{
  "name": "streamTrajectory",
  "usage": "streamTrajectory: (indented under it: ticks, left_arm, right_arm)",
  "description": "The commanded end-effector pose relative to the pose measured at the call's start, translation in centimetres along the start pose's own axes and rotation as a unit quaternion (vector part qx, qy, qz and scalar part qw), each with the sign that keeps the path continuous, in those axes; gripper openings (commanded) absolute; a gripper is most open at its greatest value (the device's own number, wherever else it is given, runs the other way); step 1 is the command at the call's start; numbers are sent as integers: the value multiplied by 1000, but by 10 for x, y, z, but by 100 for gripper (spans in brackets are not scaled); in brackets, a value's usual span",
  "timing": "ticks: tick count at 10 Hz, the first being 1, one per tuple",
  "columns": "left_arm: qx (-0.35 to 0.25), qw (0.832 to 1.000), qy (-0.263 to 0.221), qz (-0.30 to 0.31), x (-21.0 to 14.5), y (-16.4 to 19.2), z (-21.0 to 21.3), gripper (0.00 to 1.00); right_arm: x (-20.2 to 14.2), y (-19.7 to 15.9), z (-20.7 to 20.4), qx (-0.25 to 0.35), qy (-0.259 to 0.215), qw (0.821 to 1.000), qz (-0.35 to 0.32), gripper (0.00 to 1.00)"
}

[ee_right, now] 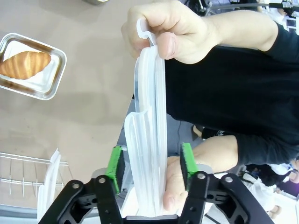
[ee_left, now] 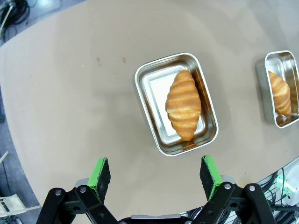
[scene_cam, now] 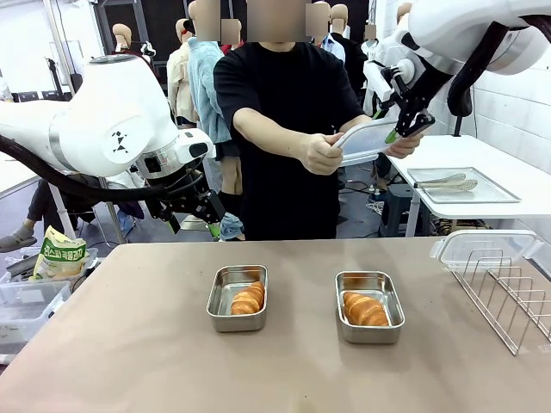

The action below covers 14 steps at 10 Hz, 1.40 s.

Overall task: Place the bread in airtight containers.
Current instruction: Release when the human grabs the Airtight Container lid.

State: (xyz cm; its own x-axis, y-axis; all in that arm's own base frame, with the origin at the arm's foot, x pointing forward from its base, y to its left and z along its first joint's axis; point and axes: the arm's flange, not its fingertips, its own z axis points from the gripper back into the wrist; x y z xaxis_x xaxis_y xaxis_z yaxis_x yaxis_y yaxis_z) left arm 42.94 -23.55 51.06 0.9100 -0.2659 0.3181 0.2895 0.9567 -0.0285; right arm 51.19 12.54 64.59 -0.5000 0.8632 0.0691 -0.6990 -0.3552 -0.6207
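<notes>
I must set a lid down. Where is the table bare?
Bare: brown tabletop between the left steel tub and the right steel tub, left of both, and along the near edge. Crowded: right edge, by the metal wire rack.

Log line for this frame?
left fingers: open, clear of container | right fingers: open astride lid in person's hands | bread: one per container
</notes>
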Motion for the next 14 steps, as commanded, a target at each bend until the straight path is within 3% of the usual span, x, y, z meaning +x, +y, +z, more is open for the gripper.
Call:
streamTrajectory:
  ticks: [1, 14]
  left_arm:
    - [-1, 1000, 0, 5, 0, 1, 1, 100]
    - [-1, 1000, 0, 5, 0, 1, 1, 100]
  right_arm:
    - [0, 3, -1, 2, -11, 1000, 5, 100]
    - [3, 1, -2, 5, -3, 1000, 3, 100]
